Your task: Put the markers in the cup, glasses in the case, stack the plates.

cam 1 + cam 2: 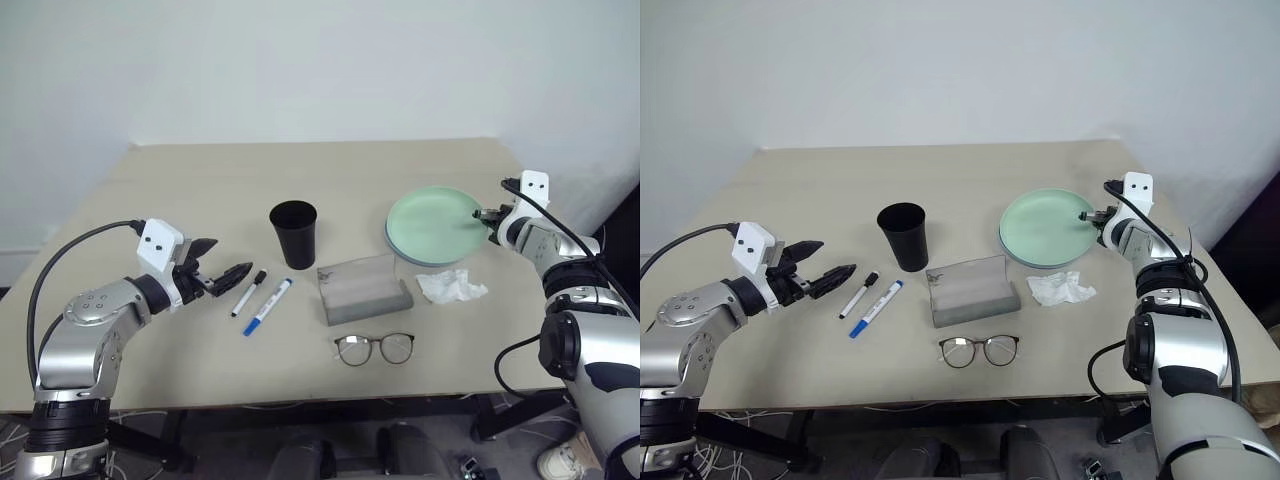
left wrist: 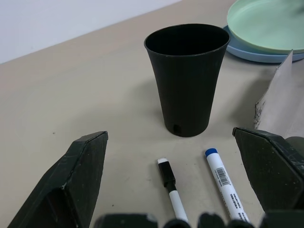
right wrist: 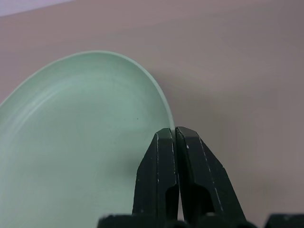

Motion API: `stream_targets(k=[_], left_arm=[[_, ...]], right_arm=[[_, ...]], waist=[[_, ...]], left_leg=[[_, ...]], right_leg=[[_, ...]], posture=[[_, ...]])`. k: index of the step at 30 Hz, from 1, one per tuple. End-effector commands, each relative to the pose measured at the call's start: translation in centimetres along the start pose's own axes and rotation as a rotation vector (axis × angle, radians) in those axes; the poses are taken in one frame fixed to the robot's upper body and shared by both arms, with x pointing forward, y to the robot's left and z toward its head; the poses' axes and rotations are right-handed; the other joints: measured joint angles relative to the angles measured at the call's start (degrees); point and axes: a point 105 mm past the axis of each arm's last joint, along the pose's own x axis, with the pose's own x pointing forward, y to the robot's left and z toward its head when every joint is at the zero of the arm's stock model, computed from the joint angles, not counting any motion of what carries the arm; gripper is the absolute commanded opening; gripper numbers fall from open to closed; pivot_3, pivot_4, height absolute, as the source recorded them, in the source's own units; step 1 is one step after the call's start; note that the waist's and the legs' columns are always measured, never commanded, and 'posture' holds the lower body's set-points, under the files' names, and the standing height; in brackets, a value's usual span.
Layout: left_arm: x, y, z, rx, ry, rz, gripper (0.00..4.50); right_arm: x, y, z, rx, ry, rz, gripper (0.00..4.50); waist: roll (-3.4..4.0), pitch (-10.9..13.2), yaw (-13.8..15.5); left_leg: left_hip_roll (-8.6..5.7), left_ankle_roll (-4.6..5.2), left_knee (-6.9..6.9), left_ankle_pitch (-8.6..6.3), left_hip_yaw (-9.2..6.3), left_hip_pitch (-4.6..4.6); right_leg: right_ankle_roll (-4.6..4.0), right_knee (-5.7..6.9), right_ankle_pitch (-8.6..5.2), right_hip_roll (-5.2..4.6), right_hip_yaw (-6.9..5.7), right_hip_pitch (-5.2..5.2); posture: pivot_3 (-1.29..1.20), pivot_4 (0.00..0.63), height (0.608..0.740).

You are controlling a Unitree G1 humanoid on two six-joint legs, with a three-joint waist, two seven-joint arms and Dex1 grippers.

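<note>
Right gripper (image 3: 174,142) is pinched on the mint green plate's (image 3: 80,137) rim, which I judge light, stiff and slippery, so I'd grip the rim.

The right end effector (image 3: 175,135) rises from the bottom centre of the frame, its two black fingers (image 3: 159,175) pressed flat together with no gap between them. Their tips sit at the right edge of the mint green plate (image 3: 71,142), whose thin rim appears pinched between them. The plate fills the left half. A plain tan surface (image 3: 237,71) covers the upper and right parts.
</note>
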Motion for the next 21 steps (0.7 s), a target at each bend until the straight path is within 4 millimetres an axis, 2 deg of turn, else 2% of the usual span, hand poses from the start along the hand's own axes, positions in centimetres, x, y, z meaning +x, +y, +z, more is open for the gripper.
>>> stream_targets(k=[1, 15, 18, 21], left_arm=[[-0.28, 0.17, 1.79, 0.053, -0.047, 0.007, 4.5], [-0.36, 0.18, 1.71, 0.053, -0.046, 0.008, 4.5], [-0.35, 0.17, 1.72, 0.053, -0.046, 0.007, 4.5], [-0.35, 0.15, 1.75, 0.054, -0.047, 0.008, 4.5]], right_arm=[[-0.26, 0.82, 3.52, -0.02, -0.104, 0.012, 0.01], [-0.31, 0.5, 3.47, -0.034, -0.103, 0.005, 0.01], [-0.27, 0.49, 3.28, -0.043, -0.098, 0.004, 0.71], [-0.29, 0.45, 3.34, -0.06, -0.101, 0.001, 1.77]], waist=[[0.0, 0.0, 0.02], [0.0, 0.0, 0.0], [0.0, 0.0, 0.01], [0.0, 0.0, 0.02]], left_leg=[[0.0, 0.0, 0.0, 0.0, 0.0, 0.0], [0.0, -0.01, -0.01, 0.0, 0.02, 0.0], [0.0, -0.01, -0.01, 0.0, 0.02, 0.0], [0.0, -0.01, -0.01, 0.0, 0.02, 0.0]], right_leg=[[-0.01, 0.0, 0.01, 0.0, 0.0, 0.0], [-0.05, 0.0, 0.04, 0.0, 0.0, -0.03], [-0.05, 0.0, 0.04, -0.01, 0.0, -0.03], [-0.05, 0.0, 0.04, -0.01, 0.0, -0.03]], posture=[[0.0, 0.0, 0.738], [0.0, 0.0, 0.738], [0.0, 0.0, 0.738], [0.0, 0.0, 0.738]])
